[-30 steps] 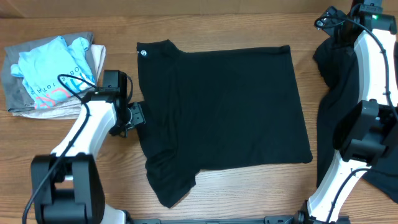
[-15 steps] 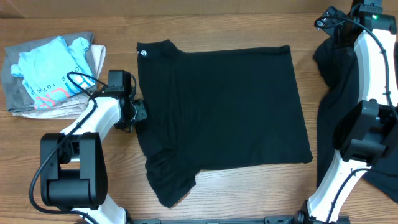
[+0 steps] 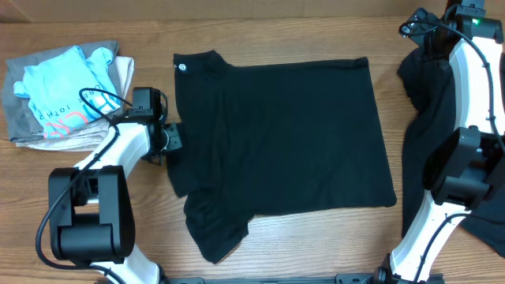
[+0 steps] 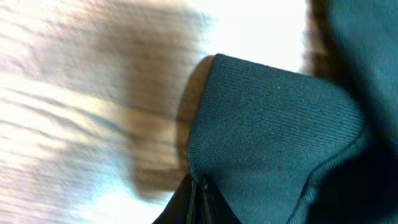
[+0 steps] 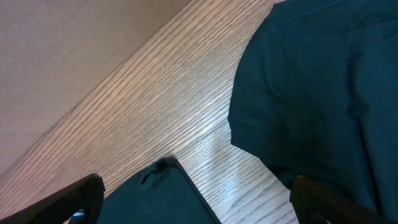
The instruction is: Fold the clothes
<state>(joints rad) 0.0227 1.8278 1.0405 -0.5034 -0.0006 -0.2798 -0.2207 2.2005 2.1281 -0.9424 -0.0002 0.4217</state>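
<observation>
A black short-sleeved T-shirt [image 3: 284,134], one of the clothes, lies spread flat across the middle of the table, with a small white round logo at its top left corner. My left gripper [image 3: 169,140] is at the shirt's left edge and shut on it. In the left wrist view the fingertips [image 4: 198,190] meet on a raised fold of the dark fabric [image 4: 273,124]. My right gripper [image 3: 412,28] hangs open at the back right, to the right of the shirt's corner [image 5: 168,196]. More black clothing [image 3: 422,95] lies crumpled beside it [image 5: 311,81].
A stack of light blue and grey folded garments [image 3: 59,95] sits at the back left. The right arm's white links [image 3: 442,181] stand over the crumpled black cloth. The table's far edge meets a beige surface [image 5: 62,62].
My left gripper has closed on the shirt's left edge after shifting slightly towards it. The right arm has not moved.
</observation>
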